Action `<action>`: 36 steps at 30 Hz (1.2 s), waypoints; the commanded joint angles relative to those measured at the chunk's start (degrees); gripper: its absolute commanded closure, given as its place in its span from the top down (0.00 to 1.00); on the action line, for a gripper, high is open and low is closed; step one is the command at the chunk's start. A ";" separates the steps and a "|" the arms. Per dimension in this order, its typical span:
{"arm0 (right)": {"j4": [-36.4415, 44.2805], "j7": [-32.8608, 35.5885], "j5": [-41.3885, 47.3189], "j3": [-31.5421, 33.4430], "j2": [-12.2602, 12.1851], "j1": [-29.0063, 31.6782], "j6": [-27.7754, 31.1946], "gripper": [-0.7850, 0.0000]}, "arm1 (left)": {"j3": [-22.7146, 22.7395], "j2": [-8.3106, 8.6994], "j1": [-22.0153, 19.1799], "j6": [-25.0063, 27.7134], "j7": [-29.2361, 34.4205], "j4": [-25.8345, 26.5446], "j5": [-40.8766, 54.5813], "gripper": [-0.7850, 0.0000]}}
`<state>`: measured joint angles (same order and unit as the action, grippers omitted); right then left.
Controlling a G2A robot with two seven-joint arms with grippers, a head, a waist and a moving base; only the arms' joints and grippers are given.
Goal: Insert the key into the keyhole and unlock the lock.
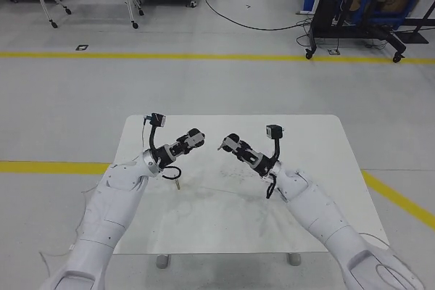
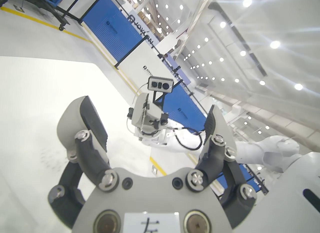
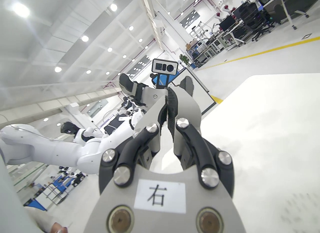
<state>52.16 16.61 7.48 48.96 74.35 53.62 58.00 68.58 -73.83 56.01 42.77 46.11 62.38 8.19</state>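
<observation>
While both arms hang over the white surface [image 1: 304,217], the left tool [image 1: 200,135] and the right tool [image 1: 225,142] point at each other near its middle, tips close but apart. The left tool is released, its ribbed pads [image 2: 96,121] spread wide. The right tool is clenched, pads [image 3: 172,108] pressed together; whether anything thin sits between them cannot be told. A small slender item [image 1: 177,184] lies on the surface just beside the left forearm, under a black cable loop [image 1: 172,172]; it may be the key, but it is too small to tell. Faint grey scuff marks [image 1: 232,174] cross the surface below the tools. On the floor beyond the far edge run a yellow line [image 1: 203,55] and a black cable [image 1: 246,25], with a dark wheeled frame [image 1: 355,32] standing right by them.
</observation>
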 commanded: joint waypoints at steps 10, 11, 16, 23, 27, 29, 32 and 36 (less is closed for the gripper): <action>-4.43 15.17 12.35 0.43 2.01 -2.15 0.00 0.00 | -3.34 -0.07 -0.74 1.70 -0.04 -0.02 -5.06 0.67; -4.99 15.74 12.57 0.49 2.27 -2.34 0.00 0.00 | -3.66 -0.08 -0.83 1.73 0.18 -0.09 -5.15 0.64; -6.80 17.48 12.90 1.22 3.45 -2.90 0.00 0.00 | -4.53 -0.04 -1.34 1.64 -0.31 -0.74 -6.40 0.47; -8.27 19.17 12.53 3.22 4.57 -2.88 0.00 0.00 | -5.37 0.07 -1.67 1.76 -0.50 -1.14 -6.57 0.00; -8.86 19.61 11.89 4.48 5.06 -2.78 0.00 0.00 | -5.86 0.15 -1.93 1.83 -0.15 -1.37 -6.52 0.00; -9.07 19.78 11.45 5.10 5.27 -2.71 0.00 0.00 | -6.03 0.20 -2.04 1.88 -0.11 -1.49 -6.43 0.00; -9.24 19.92 10.87 6.07 5.54 -2.53 0.00 0.00 | -6.20 0.28 -2.19 1.83 -0.18 -1.66 -6.39 0.00; -9.23 20.18 10.05 7.22 5.87 -2.18 0.00 0.00 | -6.44 0.40 -2.31 1.55 -0.34 -1.85 -6.66 0.00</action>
<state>42.89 36.69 17.68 55.93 80.15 51.36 58.00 62.18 -73.46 53.72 44.46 45.90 60.58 1.65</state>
